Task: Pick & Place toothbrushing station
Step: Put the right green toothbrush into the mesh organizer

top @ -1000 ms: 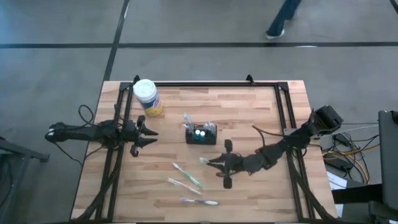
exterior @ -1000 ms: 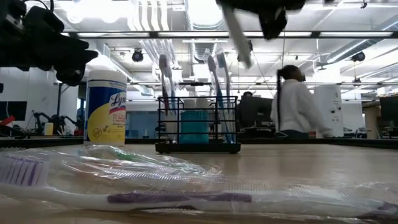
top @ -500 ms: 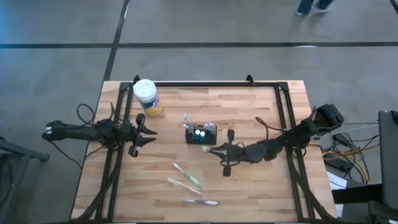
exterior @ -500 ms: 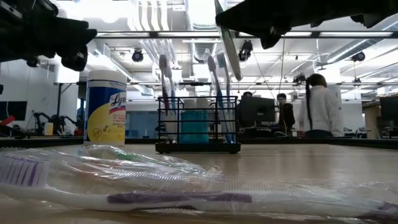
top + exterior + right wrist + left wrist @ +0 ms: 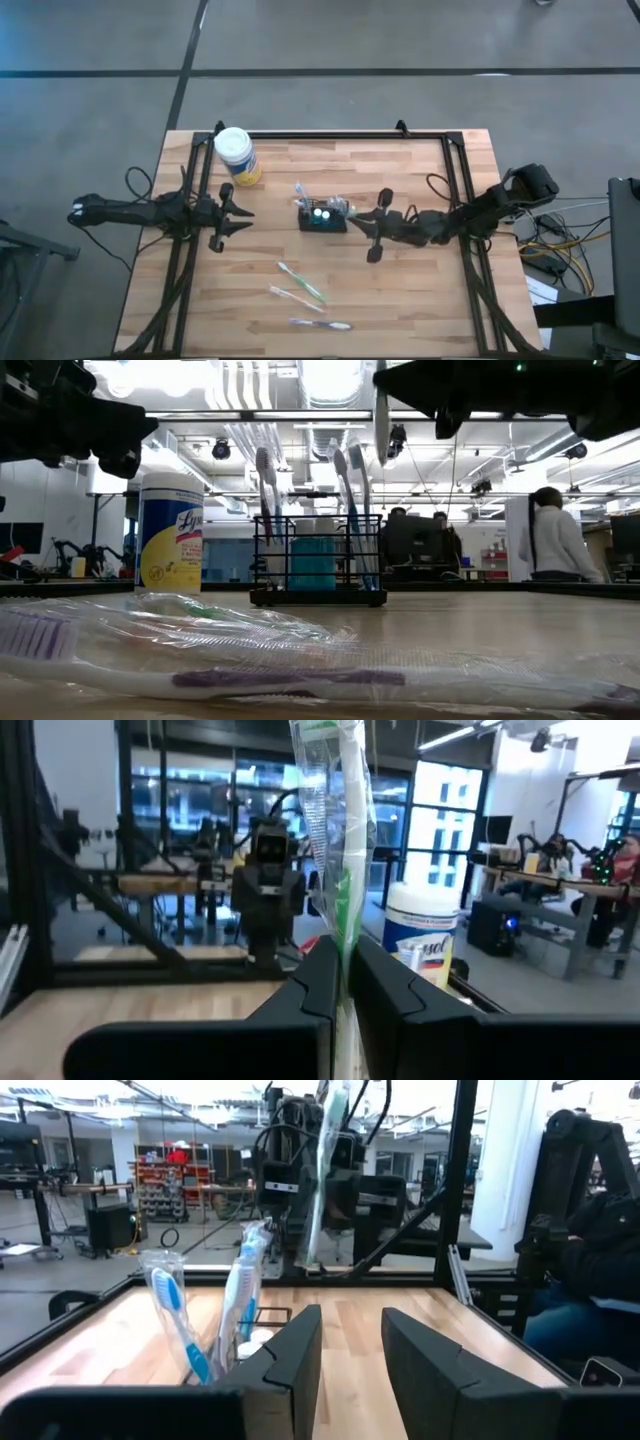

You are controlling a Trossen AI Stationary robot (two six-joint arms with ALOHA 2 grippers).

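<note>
The toothbrushing station, a black openwork caddy [image 5: 322,218] [image 5: 318,565], stands mid-table with toothbrushes upright in it. Just to its right, above the table, my right gripper [image 5: 352,211] [image 5: 343,990] is shut on a plastic-wrapped toothbrush with a green and white handle [image 5: 340,870] [image 5: 382,420]. My left gripper [image 5: 240,210] [image 5: 350,1355] waits at the table's left side, level, pointing at the caddy, open with nothing between its fingers. My right gripper pinches the wrapped toothbrush's handle [image 5: 342,935] between its two fingers. The fingers [image 5: 318,982] come in nearly level from the table's right and lie across the brush. The brush stands almost upright, lifted clear, most of it rising above the fingers beside the caddy.
A round jar with a white cap and yellow label [image 5: 237,155] [image 5: 170,532] stands at the far left. Three wrapped toothbrushes [image 5: 300,282] [image 5: 295,297] [image 5: 320,324] lie on the near half of the table. People move in the room behind.
My right gripper has carried the wrapped toothbrush toward the table's far edge, up beside the caddy's right end. The brush has tipped from slanting to nearly upright and stays clear of the table.
</note>
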